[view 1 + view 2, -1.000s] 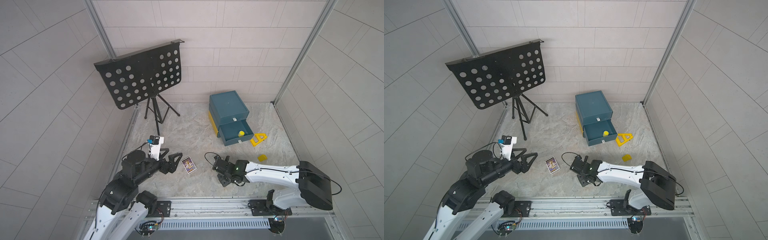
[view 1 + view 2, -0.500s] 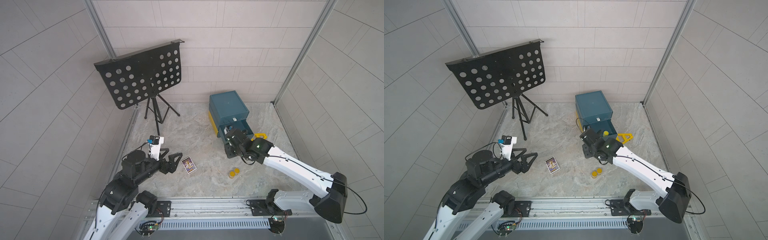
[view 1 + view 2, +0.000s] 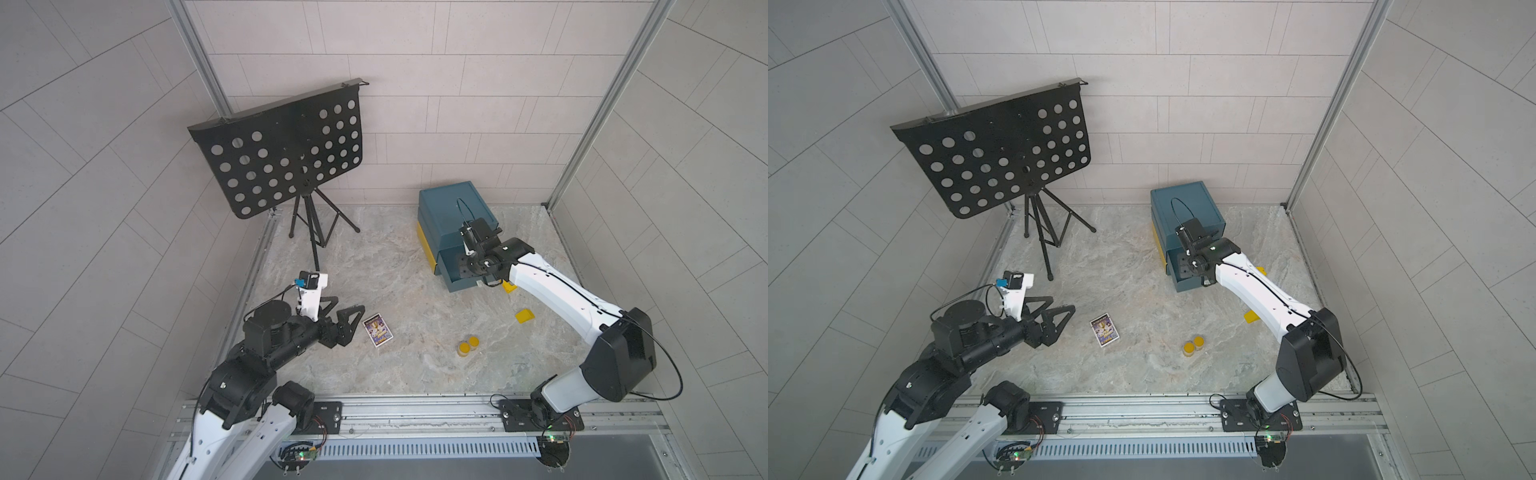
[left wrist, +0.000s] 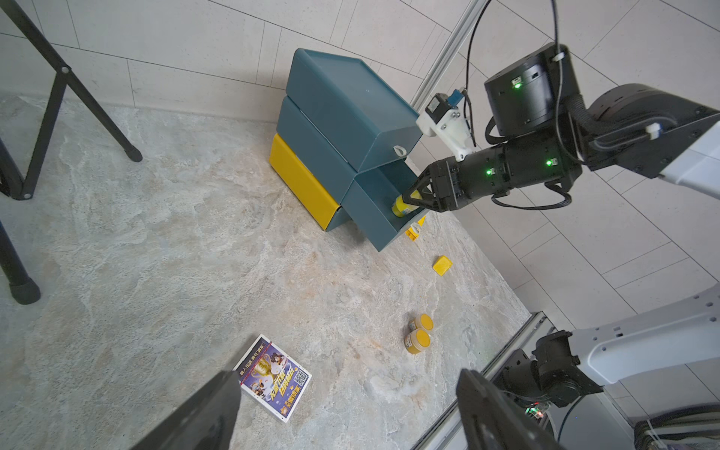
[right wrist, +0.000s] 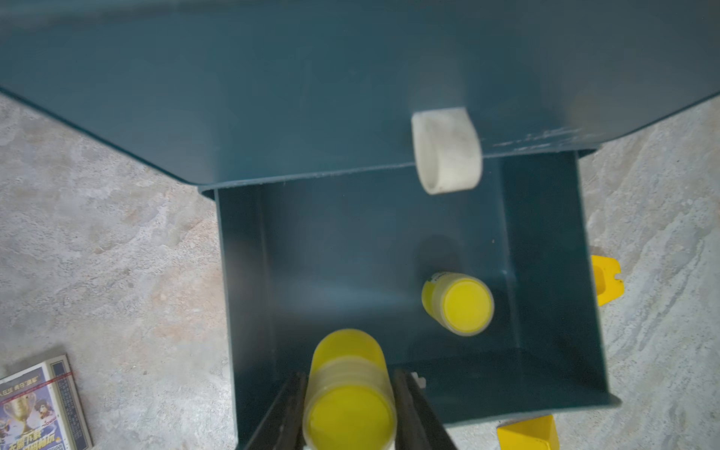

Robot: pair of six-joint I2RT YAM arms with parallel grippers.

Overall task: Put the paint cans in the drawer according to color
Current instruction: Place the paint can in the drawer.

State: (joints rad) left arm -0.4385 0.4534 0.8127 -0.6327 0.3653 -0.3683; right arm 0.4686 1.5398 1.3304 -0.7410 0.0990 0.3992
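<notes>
Overhead, in both top views, my right gripper reaches down into the open drawer of the teal drawer unit, right of centre. From up here I cannot tell what its jaws are doing. My left gripper hangs at the lower left with its jaws spread wide and nothing between them. It is near the printed card, which lies flat on the stone floor. Two amber paint cans stand touching each other on the floor, below the drawer unit in the frame. A small yellow block lies to their upper right, and a black music stand fills the upper left.

From my left wrist, the right gripper's jaws are pinching a yellow paint can at the mouth of the open drawer. The amber pair stands on the floor well apart from the drawer unit. The card lies just beside one of my own spread fingers.

From my right wrist, my two dark fingers press on either side of the yellow paint can, whose round end faces the camera over the drawer's edge. A second yellow paint can rests on the drawer's floor near a corner, apart from the held one. The white loop handle of the closed drawer above juts over the opening.
</notes>
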